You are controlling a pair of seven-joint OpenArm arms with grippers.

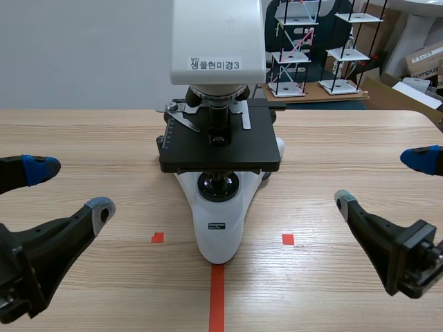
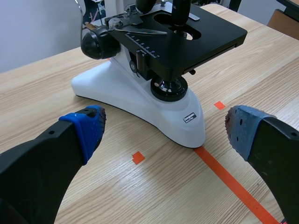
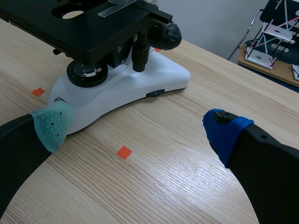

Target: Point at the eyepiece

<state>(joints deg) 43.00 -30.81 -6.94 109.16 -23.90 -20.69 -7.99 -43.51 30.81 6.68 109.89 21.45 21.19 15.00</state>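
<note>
A white microscope (image 1: 218,221) with a black stage (image 1: 220,146) stands at the table's middle, its base pointing toward me. Its white head (image 1: 217,41) runs out of the scene view at the top, so no eyepiece shows in any view. My left gripper (image 1: 69,188) hovers open at the near left, apart from the microscope. My right gripper (image 1: 382,181) is open at the near right, also apart. In the left wrist view the microscope base (image 2: 140,100) lies ahead of the open left gripper (image 2: 166,133). The right wrist view shows the base (image 3: 135,86) ahead of the open right gripper (image 3: 139,128).
Behind the table at the back right stand small shelf-like models (image 1: 297,48) on a low board, and cardboard boxes (image 1: 426,59) beside them. The wooden table (image 1: 83,138) stretches to both sides of the microscope.
</note>
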